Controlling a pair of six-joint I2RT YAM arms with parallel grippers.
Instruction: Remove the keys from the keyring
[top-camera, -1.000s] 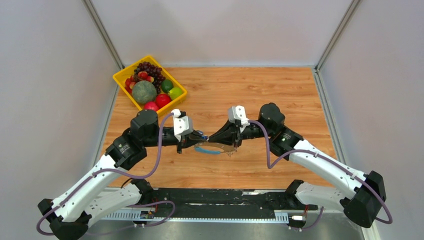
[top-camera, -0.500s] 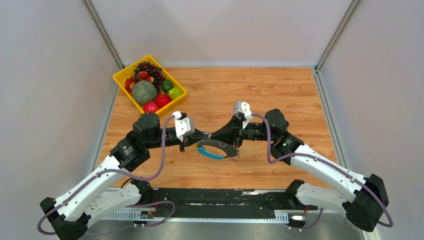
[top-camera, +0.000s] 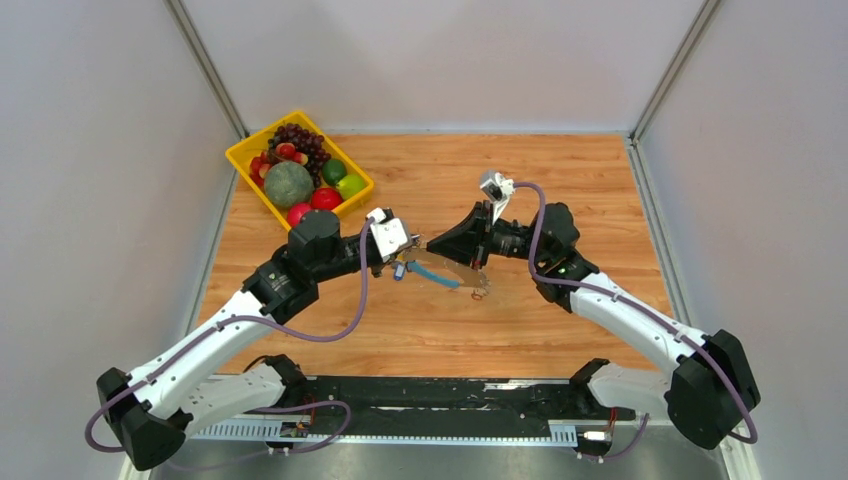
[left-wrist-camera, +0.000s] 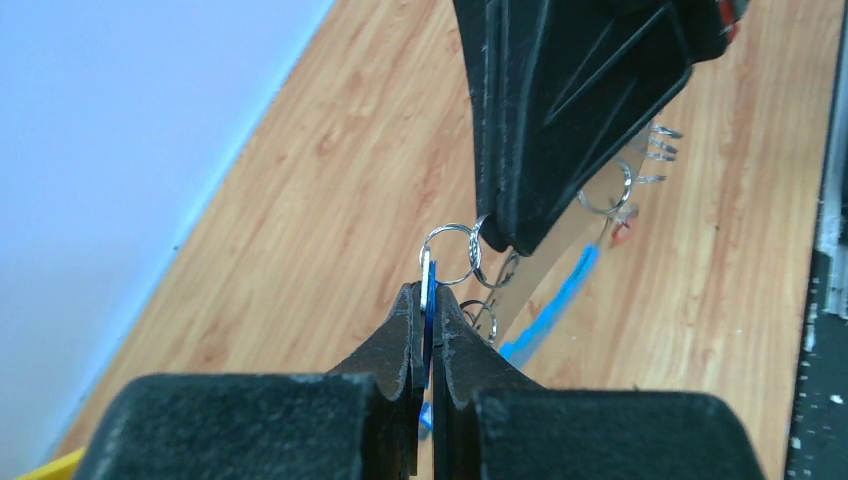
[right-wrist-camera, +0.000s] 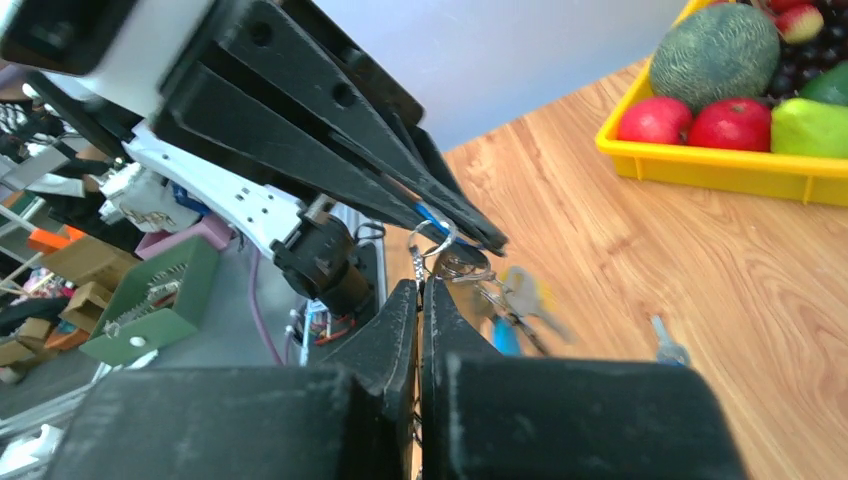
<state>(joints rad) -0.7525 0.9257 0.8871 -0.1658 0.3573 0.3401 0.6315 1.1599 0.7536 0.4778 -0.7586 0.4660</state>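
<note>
Left gripper (left-wrist-camera: 428, 294) fingers are found clenched on a tiny blue-headed silver key (left-wrist-camera: 429, 322). Right gripper (right-wrist-camera: 419, 288) fingers are clamped on a silvery link of the floppy light-blue band-and-chain keyring (top-camera: 441, 279) — tips nearly touching. The loop is suspended over the wooden table (top-camera: 560, 180) centre, trailing toward 4 o'clock. A yellow plastic fruit tray (top-camera: 238, 155) is noted at 10 o'clock.

- The table (top-camera: 560, 180) is orange-brown wood-grain board, smooth with a faint sheen.
- The left gripper (left-wrist-camera: 428, 298) and the right gripper (right-wrist-camera: 419, 295) are matt black plastic, finely ribbed and scuffed grey along the edges.
- The keyring (left-wrist-camera: 555, 300) joins a matt light-blue flat band to bright, polished silver metal rings.
- The blue-headed key (left-wrist-camera: 428, 272) shows a glossy blue plastic edge.
- The yellow basket (right-wrist-camera: 720, 170) is smooth, glossy plastic.
</note>
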